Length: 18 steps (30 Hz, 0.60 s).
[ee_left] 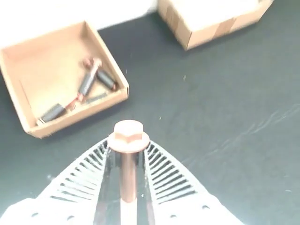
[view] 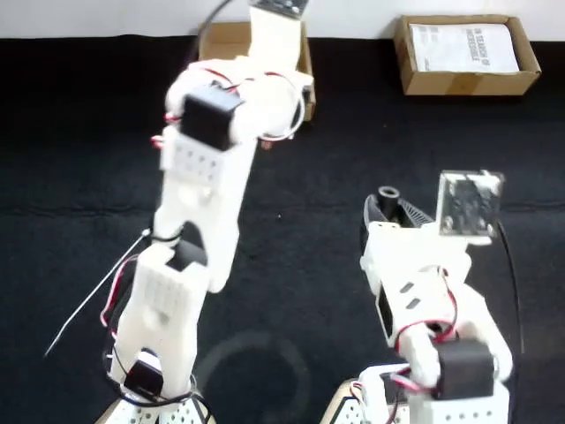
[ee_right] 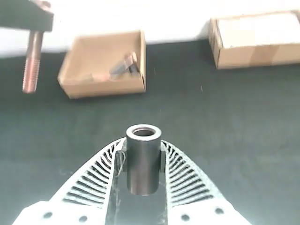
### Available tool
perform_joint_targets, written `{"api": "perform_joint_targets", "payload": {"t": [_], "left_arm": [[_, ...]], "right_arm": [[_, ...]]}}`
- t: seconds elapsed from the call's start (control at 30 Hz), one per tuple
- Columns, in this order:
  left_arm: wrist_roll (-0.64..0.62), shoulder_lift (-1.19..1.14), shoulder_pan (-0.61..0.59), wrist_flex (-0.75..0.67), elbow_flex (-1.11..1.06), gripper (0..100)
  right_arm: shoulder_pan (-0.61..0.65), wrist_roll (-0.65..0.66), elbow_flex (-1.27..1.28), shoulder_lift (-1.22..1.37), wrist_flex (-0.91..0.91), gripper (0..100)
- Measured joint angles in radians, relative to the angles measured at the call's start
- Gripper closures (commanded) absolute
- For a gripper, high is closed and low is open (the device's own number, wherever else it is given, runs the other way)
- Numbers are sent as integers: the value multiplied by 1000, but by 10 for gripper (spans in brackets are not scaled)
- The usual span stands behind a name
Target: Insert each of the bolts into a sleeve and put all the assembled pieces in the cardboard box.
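My left gripper (ee_left: 128,146) is shut on a copper bolt (ee_left: 128,161) whose hex head pokes out past the fingertips. It hangs above the black table, a short way from the open cardboard box (ee_left: 70,118), which holds several assembled bolt-and-sleeve pieces (ee_left: 89,82). My right gripper (ee_right: 143,154) is shut on a grey steel sleeve (ee_right: 143,168), upright with its bore facing up. In the right wrist view the left arm's bolt (ee_right: 32,61) hangs thread-down beside the box (ee_right: 105,87). From above, the sleeve (view: 388,193) is at the right arm's tip, and the tall left arm (view: 207,177) partly hides the box (view: 225,40).
A second cardboard box (view: 463,81) with a printed sheet inside sits at the far right edge of the black mat (view: 335,159). It also appears as the second box (ee_right: 255,54) in the right wrist view. A white surface lies beyond the mat.
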<state>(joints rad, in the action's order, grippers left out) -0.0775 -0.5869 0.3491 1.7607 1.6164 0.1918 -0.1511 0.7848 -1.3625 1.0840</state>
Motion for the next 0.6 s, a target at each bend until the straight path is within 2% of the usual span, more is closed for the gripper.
{"api": "perform_joint_targets", "payload": {"t": [0.33,0.43,0.6], "left_arm": [[0,338,40,6,-23,991],[0,450,54,6,-133,991],[0,689,126,6,-451,991]], "right_arm": [[64,-9,247,-437,-17,992],[64,3,287,-456,23,992],[68,20,292,-460,25,992]]}}
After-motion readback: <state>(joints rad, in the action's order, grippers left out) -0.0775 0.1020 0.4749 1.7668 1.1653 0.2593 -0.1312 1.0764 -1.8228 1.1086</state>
